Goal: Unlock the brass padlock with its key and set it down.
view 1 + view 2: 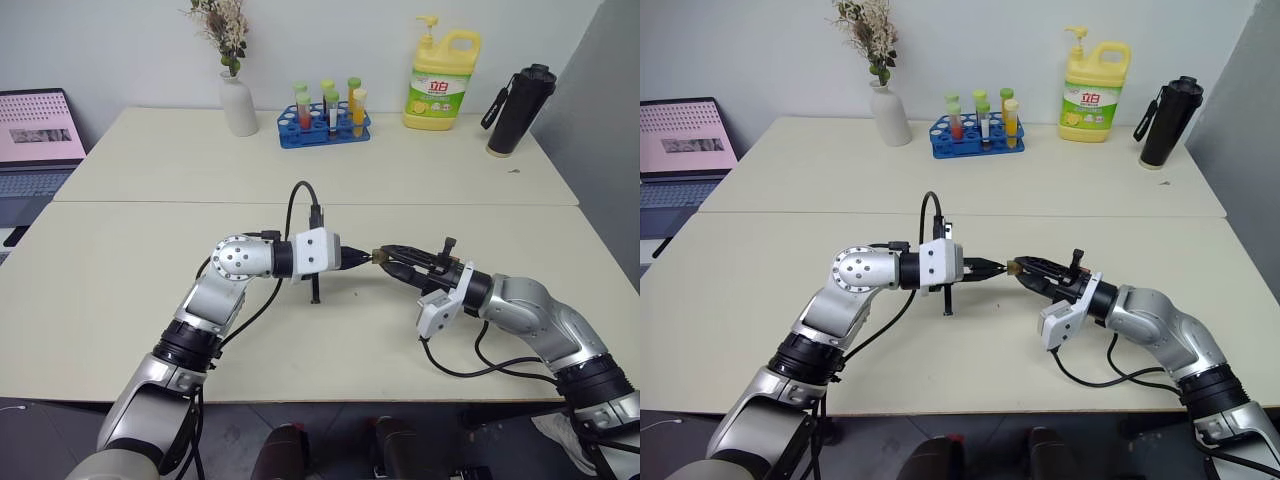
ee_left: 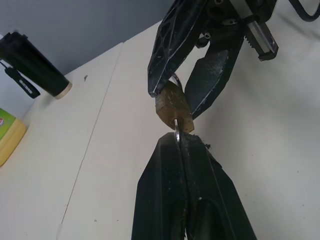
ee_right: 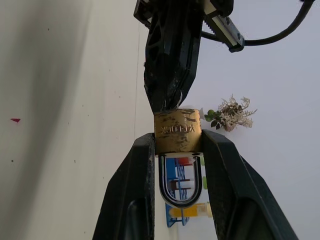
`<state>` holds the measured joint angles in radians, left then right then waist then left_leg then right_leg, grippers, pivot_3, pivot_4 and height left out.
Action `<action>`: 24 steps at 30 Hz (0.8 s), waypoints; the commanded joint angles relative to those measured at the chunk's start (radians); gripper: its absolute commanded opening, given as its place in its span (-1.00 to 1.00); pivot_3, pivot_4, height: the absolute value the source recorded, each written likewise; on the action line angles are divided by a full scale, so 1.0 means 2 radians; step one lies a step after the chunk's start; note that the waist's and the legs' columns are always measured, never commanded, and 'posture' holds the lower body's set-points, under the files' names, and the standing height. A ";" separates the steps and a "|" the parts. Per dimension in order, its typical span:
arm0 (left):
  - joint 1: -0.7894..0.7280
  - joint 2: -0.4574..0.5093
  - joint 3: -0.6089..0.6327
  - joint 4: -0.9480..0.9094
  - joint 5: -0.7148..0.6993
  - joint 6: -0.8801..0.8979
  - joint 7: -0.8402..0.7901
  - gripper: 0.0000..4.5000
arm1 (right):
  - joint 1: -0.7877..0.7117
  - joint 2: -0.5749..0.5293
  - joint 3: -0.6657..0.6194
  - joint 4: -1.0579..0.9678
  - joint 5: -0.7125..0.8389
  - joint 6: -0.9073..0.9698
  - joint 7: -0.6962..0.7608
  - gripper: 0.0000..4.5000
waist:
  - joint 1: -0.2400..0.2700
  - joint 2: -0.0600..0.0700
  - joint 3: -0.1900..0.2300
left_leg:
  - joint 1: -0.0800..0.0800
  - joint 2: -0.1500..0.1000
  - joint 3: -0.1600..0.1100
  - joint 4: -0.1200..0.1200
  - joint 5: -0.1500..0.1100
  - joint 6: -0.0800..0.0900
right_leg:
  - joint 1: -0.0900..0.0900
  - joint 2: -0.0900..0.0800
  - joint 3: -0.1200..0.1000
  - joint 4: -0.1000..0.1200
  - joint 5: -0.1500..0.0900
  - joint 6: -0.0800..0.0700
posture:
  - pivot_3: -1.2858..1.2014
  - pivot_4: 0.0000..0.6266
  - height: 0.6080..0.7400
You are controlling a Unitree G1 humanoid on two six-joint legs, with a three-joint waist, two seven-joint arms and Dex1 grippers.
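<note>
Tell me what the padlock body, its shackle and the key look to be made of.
Padlock body: likely brass, a dull golden face with stamped letters and scuffs.
Shackle: silvery, polished metal, probably steel; it mirrors the coloured things behind it.
Key: thin bright silvery metal, with just a sliver visible at the padlock's underside.

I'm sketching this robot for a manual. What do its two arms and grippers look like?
Both arms are silver-grey metal with black bands at the joints and a rounded silver joint housing dotted with screws. Each wrist carries a white boxy block, with loose black cables looping off it. The left gripper and right gripper each have two long black tapering fingers, scuffed and speckled near the tips.
</note>
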<state>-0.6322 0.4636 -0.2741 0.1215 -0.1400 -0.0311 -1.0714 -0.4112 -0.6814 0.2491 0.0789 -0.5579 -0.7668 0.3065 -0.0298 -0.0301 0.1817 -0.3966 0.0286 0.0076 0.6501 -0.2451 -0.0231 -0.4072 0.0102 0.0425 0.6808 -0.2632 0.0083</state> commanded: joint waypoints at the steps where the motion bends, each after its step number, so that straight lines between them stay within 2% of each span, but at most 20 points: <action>1: -0.008 -0.004 0.016 -0.028 -0.041 0.083 -0.006 -0.83 | -0.006 0.004 -0.007 -0.022 0.018 -0.013 -0.003 -0.57 | 0.000 0.000 0.000 | 0.000 0.000 0.000 0.000 0.000 0.000 | 0.000 0.000 0.000 0.000 0.000 0.000 | 0.03 -0.52 1.00; 3: -0.010 0.005 0.024 -0.040 -0.071 0.145 -0.018 -0.60 | -0.005 0.003 -0.007 -0.021 0.019 -0.016 -0.002 -0.57 | 0.000 0.000 0.000 | 0.000 0.000 0.000 0.000 0.000 0.000 | 0.000 0.000 0.000 0.000 -0.001 0.002 | 0.03 -0.52 1.00; 8: -0.014 0.035 0.044 -0.068 -0.139 0.296 -0.038 0.12 | -0.004 0.003 -0.006 -0.019 0.024 -0.019 0.002 -0.57 | -0.001 0.000 0.000 | 0.000 0.000 0.000 0.000 0.000 0.000 | 0.000 0.000 0.000 0.000 -0.001 0.002 | 0.03 -0.52 1.00; 13: -0.019 0.023 0.078 -0.089 -0.195 0.386 -0.007 0.14 | -0.007 0.005 -0.005 -0.015 0.027 -0.021 0.004 -0.57 | 0.000 0.000 0.000 | 0.000 0.000 -0.001 0.001 0.000 0.000 | 0.000 0.000 -0.001 0.000 -0.001 0.002 | 0.03 -0.52 1.00; 24: -0.020 0.004 0.038 -0.093 -0.152 0.348 0.011 0.14 | -0.008 0.010 -0.002 -0.013 0.035 -0.025 0.014 -0.57 | 0.000 0.000 0.000 | -0.001 0.000 -0.001 0.005 0.000 0.000 | 0.001 0.000 -0.001 0.001 -0.001 0.002 | 0.03 -0.52 1.00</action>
<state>-0.6444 0.4753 -0.1961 -0.0439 -0.4528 0.6878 -1.0537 -0.4120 -0.6631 0.2577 0.0759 -0.5171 -0.8024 0.3346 -0.0292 -0.0300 0.1817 -0.3992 0.0292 0.0050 0.6599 -0.2452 -0.0231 -0.4059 0.0108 0.0413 0.6828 -0.2649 0.0118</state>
